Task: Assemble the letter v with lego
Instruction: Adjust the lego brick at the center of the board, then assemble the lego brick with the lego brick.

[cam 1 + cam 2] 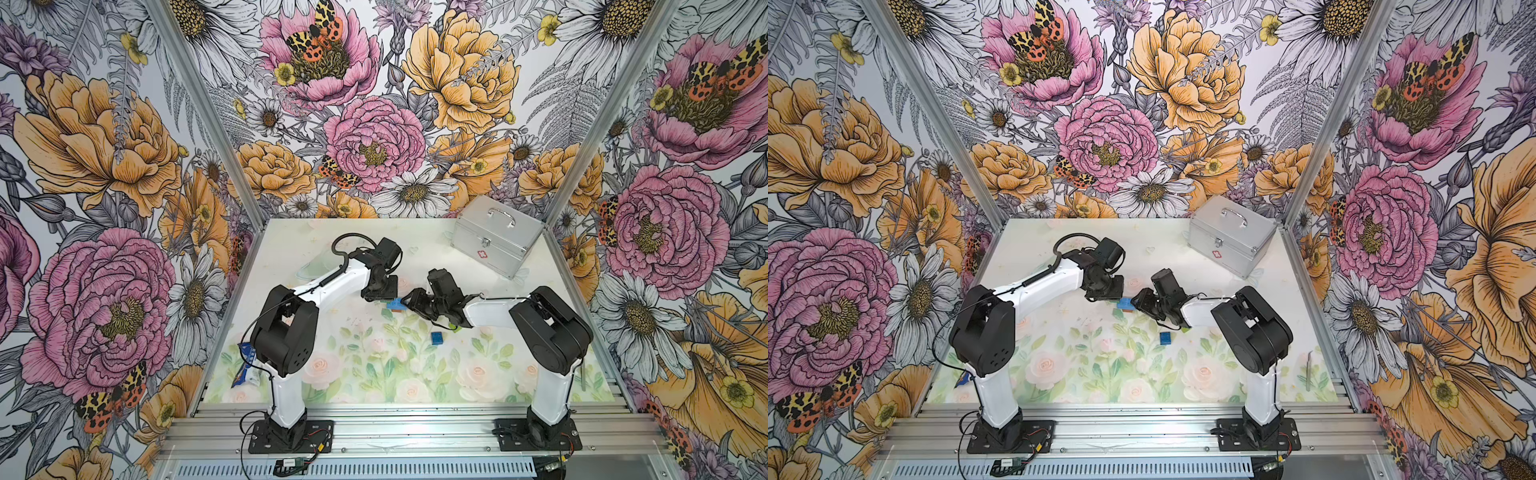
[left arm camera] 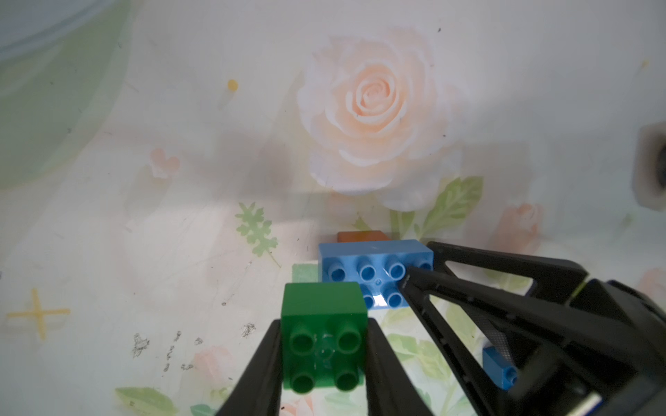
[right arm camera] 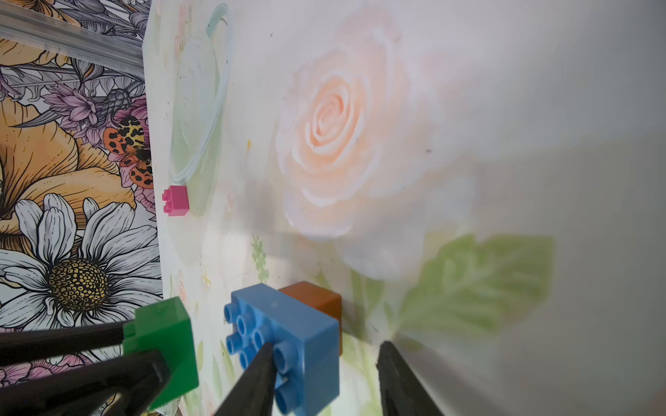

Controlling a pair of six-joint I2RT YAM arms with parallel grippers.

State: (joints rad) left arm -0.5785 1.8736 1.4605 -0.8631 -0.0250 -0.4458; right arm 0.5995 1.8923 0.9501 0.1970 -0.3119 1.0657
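The left gripper (image 2: 322, 324) is clamped on a dark green brick (image 2: 322, 309), studs towards the wrist camera, held just beside the light blue brick (image 2: 374, 252). The right gripper (image 3: 326, 345) stands partly open astride that long brick: one finger (image 3: 259, 374) touches its studded face, and the opposite finger shows a gap. An orange brick (image 3: 313, 297) sits against the face opposite the studs, mid-table on the floral table mat (image 1: 374, 374).

Nearer the robot bases, a dark blue brick (image 1: 436, 337) lies alone by the right forearm. A blue wrapper (image 1: 245, 372) lies beside the left arm's base, its print too small to read.

Further off, a pink brick (image 3: 175, 201) rests at the mat's edge beside a clear round dish (image 3: 201, 108). In the far right corner stands a silver metal case (image 1: 494, 237) with a red cross emblem and no legible writing.
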